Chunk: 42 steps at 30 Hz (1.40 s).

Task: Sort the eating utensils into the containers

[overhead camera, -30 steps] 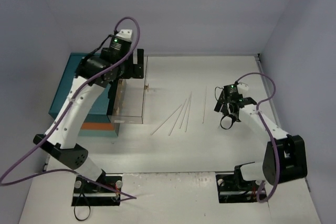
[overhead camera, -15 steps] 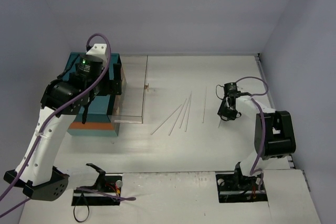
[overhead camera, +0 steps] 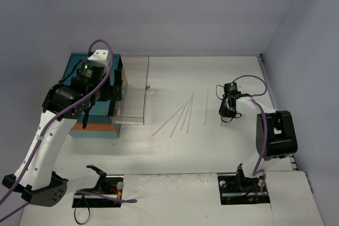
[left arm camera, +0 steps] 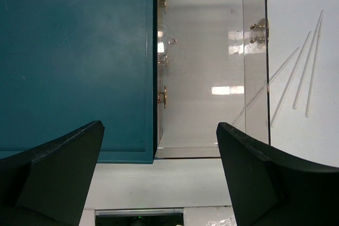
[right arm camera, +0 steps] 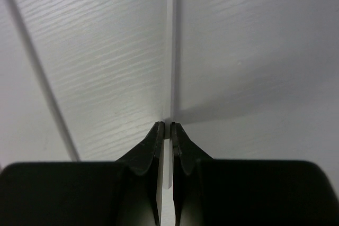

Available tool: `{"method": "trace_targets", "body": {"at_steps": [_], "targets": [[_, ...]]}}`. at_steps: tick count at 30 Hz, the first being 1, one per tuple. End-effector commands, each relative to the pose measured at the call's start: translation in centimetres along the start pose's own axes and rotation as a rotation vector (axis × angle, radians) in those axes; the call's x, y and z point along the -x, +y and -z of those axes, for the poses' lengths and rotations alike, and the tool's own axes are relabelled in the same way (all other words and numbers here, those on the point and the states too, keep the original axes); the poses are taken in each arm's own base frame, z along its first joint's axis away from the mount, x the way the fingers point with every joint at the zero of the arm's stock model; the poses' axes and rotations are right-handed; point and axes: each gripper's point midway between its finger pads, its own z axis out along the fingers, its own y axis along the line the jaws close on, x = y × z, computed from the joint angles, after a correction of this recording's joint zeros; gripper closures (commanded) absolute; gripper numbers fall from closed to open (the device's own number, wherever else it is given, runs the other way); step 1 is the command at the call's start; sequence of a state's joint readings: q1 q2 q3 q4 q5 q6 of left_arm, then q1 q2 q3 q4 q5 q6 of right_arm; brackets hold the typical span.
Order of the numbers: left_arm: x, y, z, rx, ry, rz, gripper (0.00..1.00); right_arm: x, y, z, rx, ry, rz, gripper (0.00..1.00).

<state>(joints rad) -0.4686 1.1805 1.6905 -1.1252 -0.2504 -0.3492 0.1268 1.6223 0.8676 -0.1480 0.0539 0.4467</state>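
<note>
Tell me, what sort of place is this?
Likely a robotics lab test cell: a left arm and right arm bolted to a white table, plain walls around, chopsticks and a teal chest as props.

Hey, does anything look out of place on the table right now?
Chopsticks lie scattered at odd angles beside the clear drawer, pulled out of the chest. Right tool pinches one chopstick. Nothing broken.

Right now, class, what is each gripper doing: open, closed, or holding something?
Left gripper: open, holding nothing.
Right gripper: closed on a chopstick.
</note>
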Motion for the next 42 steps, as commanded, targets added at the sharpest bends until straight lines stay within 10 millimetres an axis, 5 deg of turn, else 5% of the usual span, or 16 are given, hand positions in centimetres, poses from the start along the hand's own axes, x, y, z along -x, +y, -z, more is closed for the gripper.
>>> {"method": "trace_targets", "body": {"at_steps": [1, 6, 15, 18, 21, 28, 34, 38, 40, 42], "targets": [[2.4, 0.2, 1.3, -0.008, -0.089, 0.042, 0.14, 5.5, 6.9, 7.8, 0.217, -0.236, 0.103, 1.00], [3.3, 1.4, 1.7, 0.046, -0.126, 0.052, 0.14, 8.2, 17.4, 18.1, 0.518, -0.392, 0.146, 1.00], [3.7, 2.1, 2.2, 0.068, -0.144, 0.052, 0.14, 4.4, 33.8, 30.6, 0.893, -0.429, 0.180, 1.00], [3.5, 2.4, 2.5, 0.072, -0.149, 0.057, 0.14, 2.8, 37.4, 32.4, 0.965, -0.424, 0.174, 1.00], [3.4, 2.6, 2.8, 0.072, -0.156, 0.062, 0.14, 1.2, 39.8, 31.8, 0.982, -0.395, 0.163, 1.00], [2.8, 3.0, 3.3, 0.075, -0.162, 0.082, 0.14, -1.2, 41.0, 29.0, 0.927, -0.348, 0.126, 0.80], [2.6, 2.6, 2.7, 0.072, -0.145, 0.086, 0.14, 0.2, 39.6, 30.6, 0.910, -0.439, 0.181, 0.52], [2.8, 2.2, 2.2, 0.063, -0.132, 0.086, 0.14, 3.1, 35.5, 31.6, 0.813, -0.560, 0.184, 0.47], [2.8, 2.1, 2.0, 0.062, -0.128, 0.086, 0.14, 4.5, 32.5, 30.4, 0.710, -0.598, 0.188, 0.45], [2.9, 2.0, 1.8, 0.061, -0.123, 0.087, 0.14, 5.9, 28.3, 26.8, 0.589, -0.581, 0.166, 0.43]]}}
